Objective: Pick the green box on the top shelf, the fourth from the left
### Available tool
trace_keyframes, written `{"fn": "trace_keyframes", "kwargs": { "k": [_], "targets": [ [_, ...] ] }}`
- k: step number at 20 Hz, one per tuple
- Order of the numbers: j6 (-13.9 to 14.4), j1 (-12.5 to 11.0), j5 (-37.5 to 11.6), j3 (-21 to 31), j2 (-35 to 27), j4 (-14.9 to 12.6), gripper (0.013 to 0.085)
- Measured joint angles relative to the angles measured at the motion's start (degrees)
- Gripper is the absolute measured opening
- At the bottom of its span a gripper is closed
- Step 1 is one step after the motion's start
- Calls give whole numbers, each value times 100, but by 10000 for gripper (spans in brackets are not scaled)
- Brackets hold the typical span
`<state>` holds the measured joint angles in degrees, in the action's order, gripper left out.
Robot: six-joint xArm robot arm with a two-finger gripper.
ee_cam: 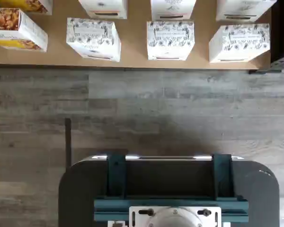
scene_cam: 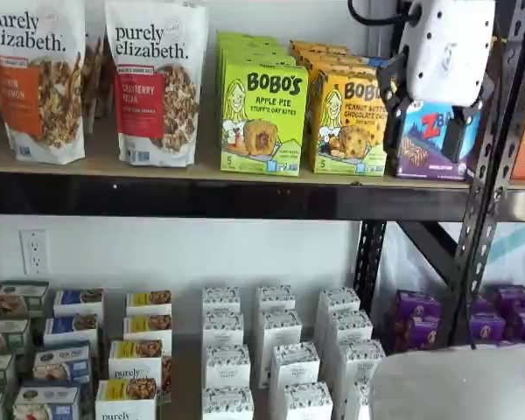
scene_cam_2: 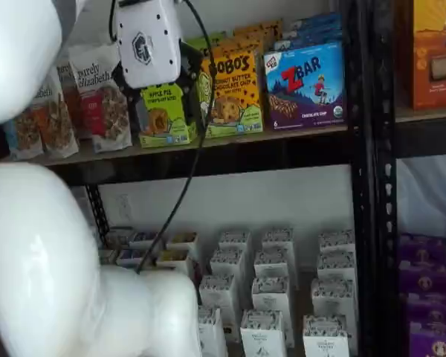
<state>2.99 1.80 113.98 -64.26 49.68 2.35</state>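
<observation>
1. Nearest the wrist camera: dark mount with teal brackets and white round plate; beyond it grey wood-look floor, then the tan lower board with white patterned cartons in rows and a yellow box.
2. Upper level, left to right in a shelf view: purely elizabeth. granola bag, orange label; next to it a purely elizabeth. bag, red label.
3. Green box, BOBO'S Apple Pie, upright at the front edge of the top shelf, same-coloured cartons lined up behind it. Also seen in the other shelf view, partly hidden by my white claw body.
4. Just right of it, touching or nearly: yellow-orange BOBO'S peanut butter box.
5. My claw hangs in front of the shelf, right of the green box, over the purple-blue ZBar box; two black fingers spread wide apart, nothing between them, not touching the green box.
6. Far right: black perforated upright.
7. Below: white cartons centre, purple boxes right.
</observation>
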Motion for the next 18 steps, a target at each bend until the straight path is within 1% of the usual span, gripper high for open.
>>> {"fn": "trace_keyframes", "kwargs": {
  "k": [1,2,3,4,10,13,18],
  "targets": [
    [-43,-72,-29,20,20,80,850],
    [-250,-443,-165,124,126,464,850],
    [-358,-630,-240,170,179,675,850],
    [-399,-683,-267,185,193,758,850],
    [-368,-626,-334,217,220,749,850],
    [-302,-532,-423,241,234,709,850],
    [-123,-328,-638,246,172,727,850]
  ]
}}
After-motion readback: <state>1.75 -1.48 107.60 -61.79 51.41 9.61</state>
